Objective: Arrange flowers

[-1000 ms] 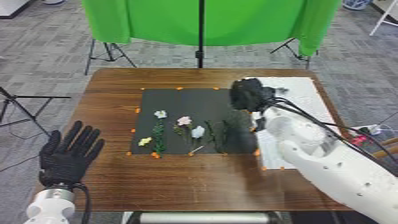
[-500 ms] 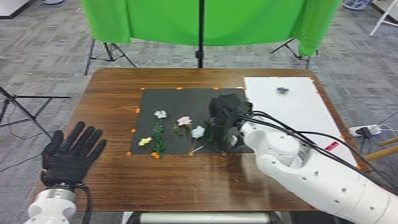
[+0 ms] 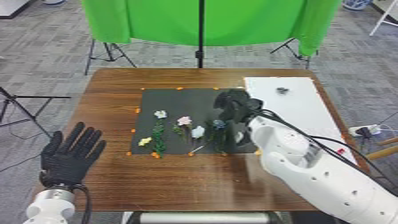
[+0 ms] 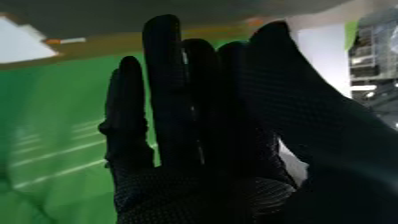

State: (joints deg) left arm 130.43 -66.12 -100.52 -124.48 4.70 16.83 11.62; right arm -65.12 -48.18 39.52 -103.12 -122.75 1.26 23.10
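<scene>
Right hand [image 3: 234, 106] open, empty, by black mat [image 3: 184, 100] right edge | blue flower [image 3: 218, 124] beside white flower [image 3: 197, 132], likely to extend the row | left hand [image 3: 69, 162] open

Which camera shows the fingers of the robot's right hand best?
The right wrist view: close up, the right hand's fingers stand out against the green cloth. The head view shows them small, over the dark mat.

Flowers lie side by side on a black mat [image 3: 189, 102] — yellow bloom [image 3: 145, 142], long-stemmed white bloom [image 3: 160, 114], pink bloom [image 3: 184, 121], second white bloom [image 3: 197, 132], blue bloom [image 3: 218, 123].
</scene>
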